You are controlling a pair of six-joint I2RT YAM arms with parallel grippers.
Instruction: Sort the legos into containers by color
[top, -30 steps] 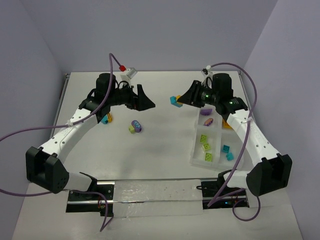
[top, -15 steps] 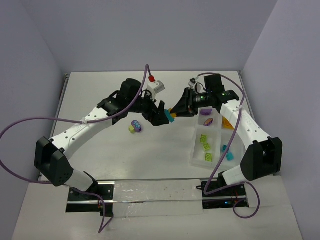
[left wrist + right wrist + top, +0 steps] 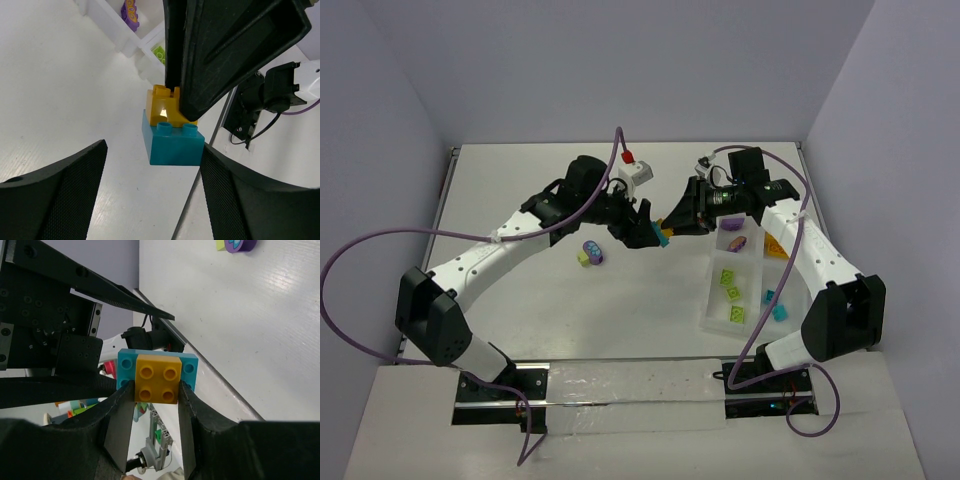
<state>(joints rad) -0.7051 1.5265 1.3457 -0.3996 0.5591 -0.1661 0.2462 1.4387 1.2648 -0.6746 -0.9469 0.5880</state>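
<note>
My right gripper [image 3: 670, 226] is shut on the orange brick [image 3: 158, 378] of an orange-and-teal lego pair [image 3: 663, 237], held above mid-table. The teal brick [image 3: 172, 142] hangs between the fingers of my open left gripper [image 3: 152, 160]. Its right finger [image 3: 235, 185] is at the teal brick's side and its left finger stands apart. In the right wrist view my right gripper [image 3: 156, 390] pinches the orange brick, with teal [image 3: 125, 367] behind it. A purple-and-green pair [image 3: 590, 252] lies on the table. The white four-compartment tray [image 3: 712, 300] holds purple, orange, green and teal bricks.
A clear strip with black brackets [image 3: 630, 385] lies along the near edge. The tray also shows in the left wrist view [image 3: 115, 30] with a purple brick [image 3: 131, 11] in it. The two grippers meet tip to tip left of the tray.
Over the last second both arms swung to the middle. My right gripper brought the orange-and-teal pair there, and my open left gripper closed in around its teal brick.
</note>
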